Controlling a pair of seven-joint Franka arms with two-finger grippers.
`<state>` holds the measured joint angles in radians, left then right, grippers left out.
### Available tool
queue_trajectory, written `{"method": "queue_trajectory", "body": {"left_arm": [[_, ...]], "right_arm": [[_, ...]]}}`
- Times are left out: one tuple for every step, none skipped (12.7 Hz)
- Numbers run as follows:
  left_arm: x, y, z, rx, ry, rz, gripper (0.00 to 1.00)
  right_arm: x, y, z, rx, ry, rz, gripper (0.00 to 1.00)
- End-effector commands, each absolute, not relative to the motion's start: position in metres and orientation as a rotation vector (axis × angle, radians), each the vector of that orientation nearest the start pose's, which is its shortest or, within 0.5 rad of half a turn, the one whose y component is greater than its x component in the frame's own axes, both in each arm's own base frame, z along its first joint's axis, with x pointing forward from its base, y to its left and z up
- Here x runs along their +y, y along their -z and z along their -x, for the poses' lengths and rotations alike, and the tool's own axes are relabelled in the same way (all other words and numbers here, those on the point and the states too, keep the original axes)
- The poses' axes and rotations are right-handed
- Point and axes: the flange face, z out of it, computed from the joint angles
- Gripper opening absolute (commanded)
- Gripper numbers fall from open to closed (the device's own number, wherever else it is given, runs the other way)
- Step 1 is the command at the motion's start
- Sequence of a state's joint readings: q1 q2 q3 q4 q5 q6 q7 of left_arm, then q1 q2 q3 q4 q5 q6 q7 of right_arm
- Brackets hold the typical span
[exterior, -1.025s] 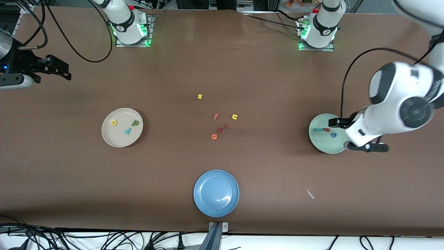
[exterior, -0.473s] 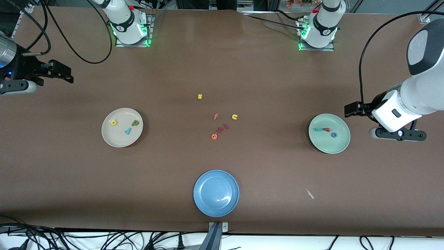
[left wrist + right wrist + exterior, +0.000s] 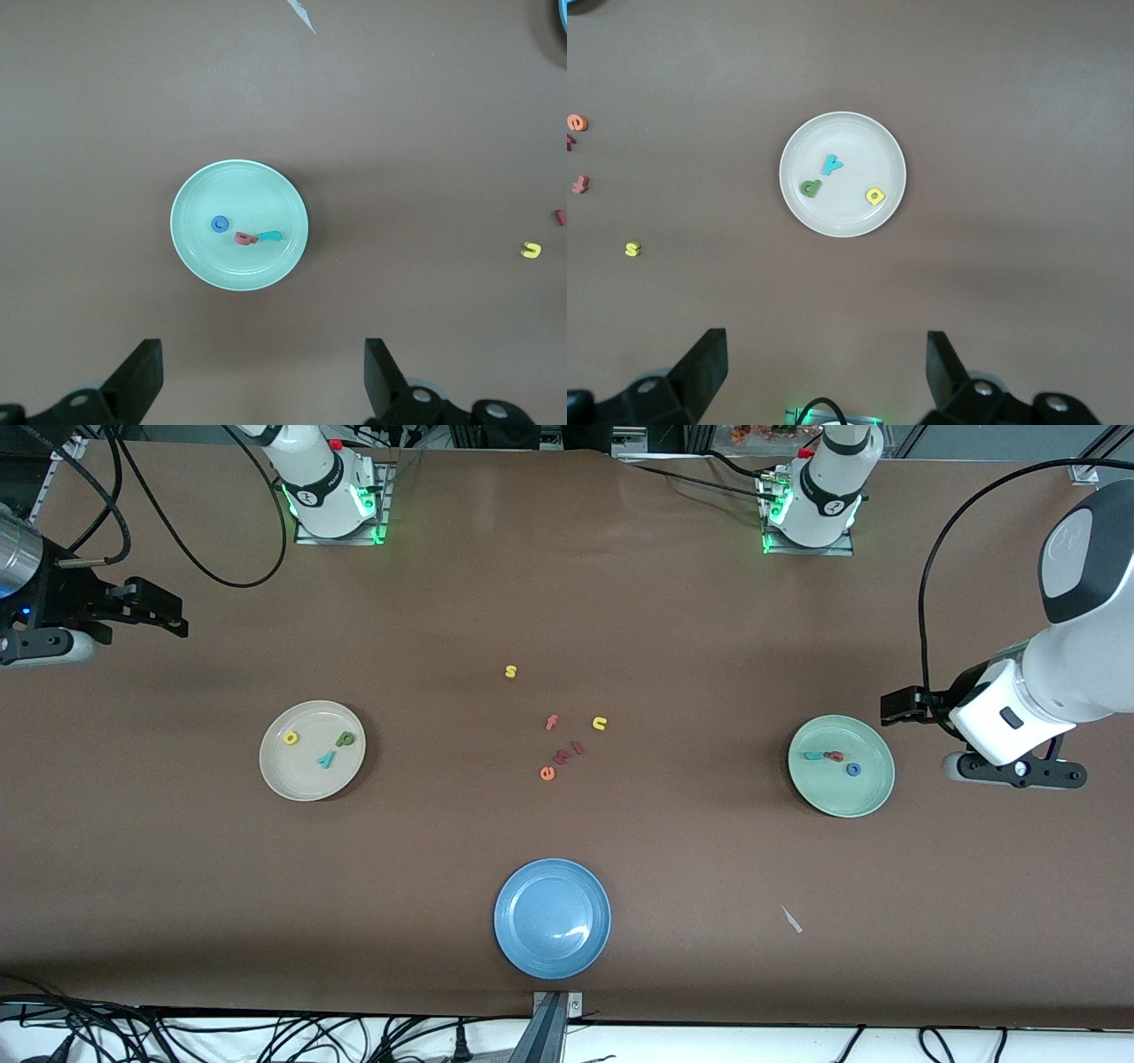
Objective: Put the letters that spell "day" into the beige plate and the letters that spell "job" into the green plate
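Six letters are home: d, a, y (image 3: 325, 759) in the beige plate (image 3: 282, 779), j, o, b (image 3: 834, 757) in the green plate (image 3: 864, 802). Left end effector (image 3: 263, 376) and right end effector (image 3: 826, 372) hover spread, empty; best just park clear.

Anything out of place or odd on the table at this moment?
Only a small pale scrap lying on the bare table toward the left arm's end, nearer the front camera than the green plate; it belongs to nothing. No spill or damage shows.
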<state>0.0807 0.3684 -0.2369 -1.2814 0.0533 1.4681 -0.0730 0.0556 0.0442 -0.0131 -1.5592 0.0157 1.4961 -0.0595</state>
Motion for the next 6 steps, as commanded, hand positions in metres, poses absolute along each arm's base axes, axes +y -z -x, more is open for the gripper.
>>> {"method": "queue_trajectory", "body": {"left_arm": [[-0.0666,-0.5386,-0.6441,0.142,-0.289,3.164,1.0],[-0.0683,-0.5387,-0.6439,0.147,-0.289,3.164,1.0],[-0.0684,-0.5387,-0.6439,0.144,-0.289,3.164,1.0],[-0.0701,-0.5388,-0.6437,0.149,-0.289,3.164,1.0],[-0.0703,-0.5388,-0.6436,0.147,-0.289,3.165,1.0],[-0.0703,-0.5388,-0.6436,0.147,-0.289,3.165,1.0]], "right_arm": [[0.0266,-0.6075,-0.5571,-0.145,-0.152,3.1,0.99],[0.0232,-0.6075,-0.5572,-0.147,-0.152,3.099,0.99],[0.0232,-0.6075,-0.5572,-0.152,-0.152,3.099,0.99],[0.0232,-0.6075,-0.5572,-0.156,-0.152,3.098,0.99],[0.0223,-0.6074,-0.5571,-0.154,-0.154,3.098,0.99],[0.0223,-0.6062,-0.557,-0.152,-0.163,3.098,0.99]]}}
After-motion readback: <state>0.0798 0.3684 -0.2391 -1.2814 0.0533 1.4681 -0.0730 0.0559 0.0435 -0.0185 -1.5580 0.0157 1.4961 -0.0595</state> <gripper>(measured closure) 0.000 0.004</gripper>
